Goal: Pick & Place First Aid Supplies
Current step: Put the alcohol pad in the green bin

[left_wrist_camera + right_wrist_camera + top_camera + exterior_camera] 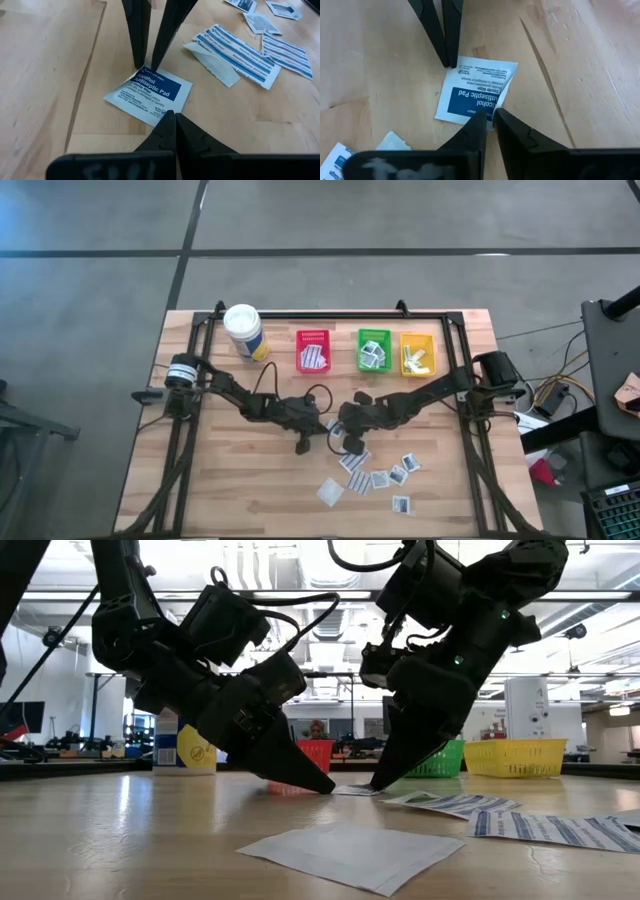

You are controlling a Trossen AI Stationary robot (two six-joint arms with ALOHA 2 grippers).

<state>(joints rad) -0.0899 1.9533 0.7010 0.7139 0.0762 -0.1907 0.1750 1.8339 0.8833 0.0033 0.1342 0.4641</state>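
Flat white paper alcohol pad packet with dark-blue label (150,96) lies on wooden table (240,480), frame centre; left gripper (172,119) closed, tips on one edge; right gripper (490,116) closing on the opposite edge

Both arms are dark, near-black, built of chunky angular segments. The left arm (225,388) carries a white-banded cylindrical joint near its base; the right arm (430,395) ends in a boxy black housing at its base. Loose black cables loop off both. Small green lights glow on the right arm's wrist (low view). Each arm's jaws are slim, tapering black blades.
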